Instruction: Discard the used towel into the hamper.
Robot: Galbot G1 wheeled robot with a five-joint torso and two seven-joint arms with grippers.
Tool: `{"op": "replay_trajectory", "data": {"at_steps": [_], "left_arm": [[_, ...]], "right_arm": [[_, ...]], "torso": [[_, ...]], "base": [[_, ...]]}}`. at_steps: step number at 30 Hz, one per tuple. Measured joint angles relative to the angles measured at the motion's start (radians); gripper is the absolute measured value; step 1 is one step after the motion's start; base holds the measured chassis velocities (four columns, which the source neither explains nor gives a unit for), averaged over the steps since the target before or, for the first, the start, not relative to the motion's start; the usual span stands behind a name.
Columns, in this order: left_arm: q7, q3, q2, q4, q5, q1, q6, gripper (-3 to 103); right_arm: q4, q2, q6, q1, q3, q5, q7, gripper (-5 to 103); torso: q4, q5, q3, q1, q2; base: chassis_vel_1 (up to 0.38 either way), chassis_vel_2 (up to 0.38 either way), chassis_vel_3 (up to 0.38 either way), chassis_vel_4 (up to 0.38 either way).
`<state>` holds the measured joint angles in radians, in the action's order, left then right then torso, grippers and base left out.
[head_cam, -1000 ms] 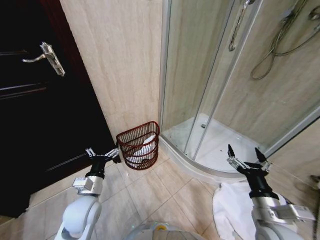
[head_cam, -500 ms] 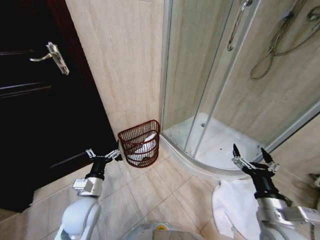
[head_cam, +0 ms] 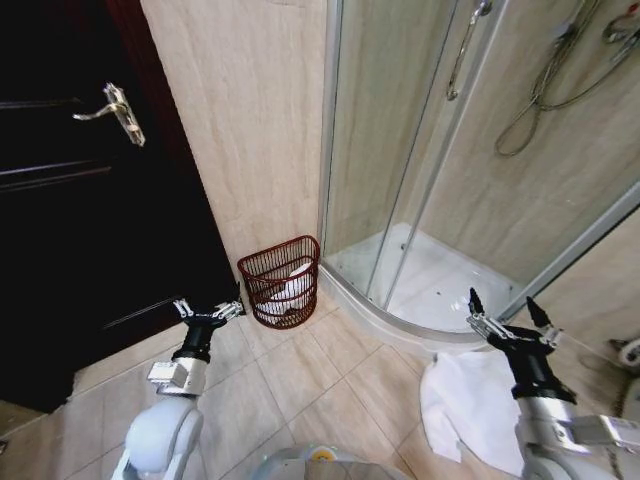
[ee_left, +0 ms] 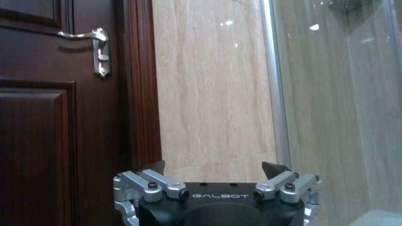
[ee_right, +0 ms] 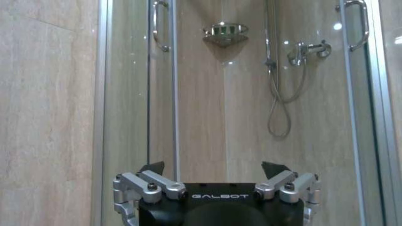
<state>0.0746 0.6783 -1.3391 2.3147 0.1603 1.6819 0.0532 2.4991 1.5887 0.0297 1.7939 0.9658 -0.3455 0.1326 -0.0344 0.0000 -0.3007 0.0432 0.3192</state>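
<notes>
Towel point(head_cam: 470, 410) lies white on the floor just under the right gripper point(head_cam: 500, 315), jaws spread and empty. Hamper point(head_cam: 281, 281) stands by the shower corner, near the left gripper point(head_cam: 208, 312), also spread. Step: approach; next, reaching down to grasp.

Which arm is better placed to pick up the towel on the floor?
The right. The right gripper hangs open directly above the white towel on the floor, while the left gripper, also open, sits near the hamper.
</notes>
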Motion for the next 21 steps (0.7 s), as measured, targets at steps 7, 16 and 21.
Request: {"op": "replay_trajectory", "data": {"at_steps": [7,16,21], "left_arm": [[-0.001,0.005,-0.002,-0.003,-0.001,0.006,0.015,100],[-0.004,0.010,-0.002,-0.007,-0.002,0.014,0.028,100],[-0.005,0.011,-0.001,-0.010,-0.002,0.015,0.033,100]], "right_arm": [[0.001,0.000,-0.002,0.002,0.000,0.000,-0.001,100],[0.001,0.002,-0.005,0.004,0.001,-0.002,-0.003,100],[0.001,0.005,-0.010,0.003,0.000,-0.002,-0.003,100]], "torso": [[0.0000,0.0001,0.000,0.000,0.000],[0.0000,0.0000,0.000,0.000,0.000],[0.0000,0.0000,0.000,0.000,0.000]], "base": [[-0.010,-0.107,0.008,0.113],[-0.013,-0.086,0.003,0.083],[-0.023,-0.104,0.015,0.113]]}}
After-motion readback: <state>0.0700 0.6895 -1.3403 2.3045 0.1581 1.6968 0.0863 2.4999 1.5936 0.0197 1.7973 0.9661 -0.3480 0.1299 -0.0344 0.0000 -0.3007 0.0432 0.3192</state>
